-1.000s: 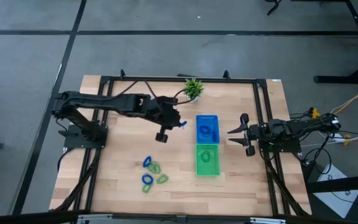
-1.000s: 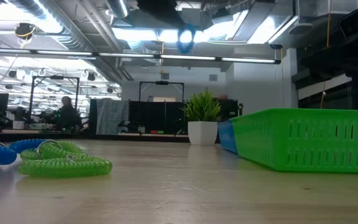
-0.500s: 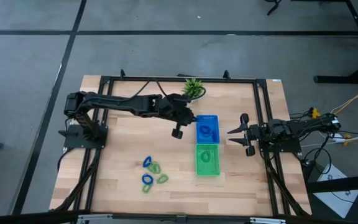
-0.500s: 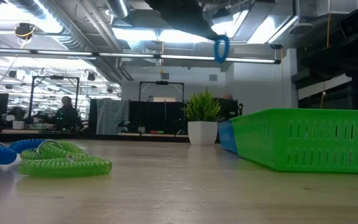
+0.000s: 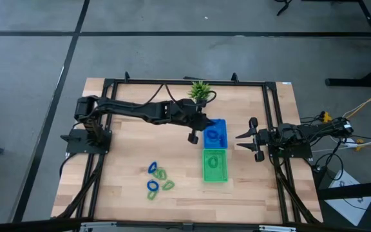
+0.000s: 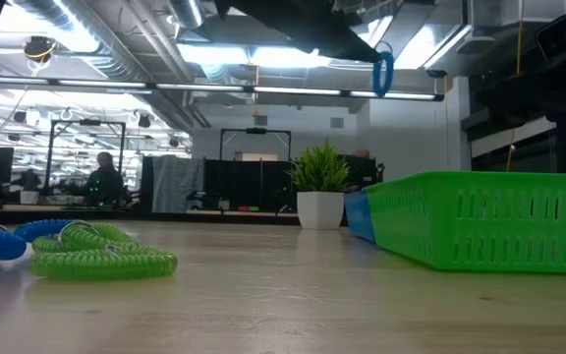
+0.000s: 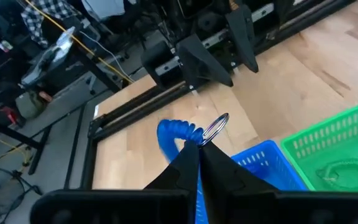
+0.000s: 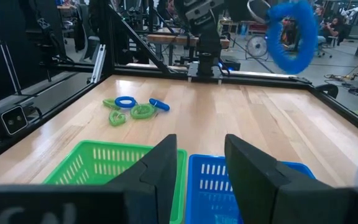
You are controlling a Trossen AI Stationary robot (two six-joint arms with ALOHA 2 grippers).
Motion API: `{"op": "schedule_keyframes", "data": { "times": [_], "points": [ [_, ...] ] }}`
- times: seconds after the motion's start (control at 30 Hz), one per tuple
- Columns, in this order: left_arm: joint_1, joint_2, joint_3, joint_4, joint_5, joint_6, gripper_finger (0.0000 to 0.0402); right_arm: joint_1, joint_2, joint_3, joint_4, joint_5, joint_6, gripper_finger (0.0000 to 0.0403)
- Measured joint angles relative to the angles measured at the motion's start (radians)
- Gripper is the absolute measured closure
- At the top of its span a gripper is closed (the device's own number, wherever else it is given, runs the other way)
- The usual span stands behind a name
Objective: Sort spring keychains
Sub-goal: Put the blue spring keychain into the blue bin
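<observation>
My left gripper [image 5: 203, 124] hovers at the left edge of the blue tray [image 5: 216, 133] and is shut on a blue spring keychain [image 7: 174, 133], which also shows in the low view [image 6: 383, 71] and the right wrist view [image 8: 289, 35]. Several blue and green keychains [image 5: 158, 179] lie in a cluster on the table's near left part. The blue tray holds a blue keychain, and the green tray [image 5: 215, 165] a green one [image 7: 339, 171]. My right gripper [image 8: 199, 163] waits open at the table's right side [image 5: 251, 138]. My left gripper pinches the blue keychain between its two fingertips [image 7: 194, 151], on the coil next to its metal ring [image 7: 217, 126]. The fingers slant down from the table's left. The keychain is lifted clear and hangs upright below them [image 6: 383, 71], high over the table.
A small potted plant [image 5: 200, 91] stands at the far edge, just behind the left arm. The two trays sit side by side right of the table's middle. Bare wood lies between the keychain cluster and the trays. A person sits far off in the room [image 6: 103, 182].
My left arm has swung toward the table's right, carrying the blue keychain in the air from the table's middle to the blue tray's left edge. Its fingers have stayed shut on the keychain. The right arm and the keychains on the table have kept still.
</observation>
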Motion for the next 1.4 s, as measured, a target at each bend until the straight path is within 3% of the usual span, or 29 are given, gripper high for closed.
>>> {"op": "schedule_keyframes", "data": {
  "times": [0.43,1.4],
  "points": [
    [0.0,0.066,0.0,0.038,0.003,-0.005,0.0398,0.0,0.0,0.0,0.0,0.0,0.0,0.0267],
    [0.001,0.084,0.0,0.03,0.004,-0.009,0.0398,0.0,0.0,0.0,0.0,0.0,0.0,0.0267]
  ]
}}
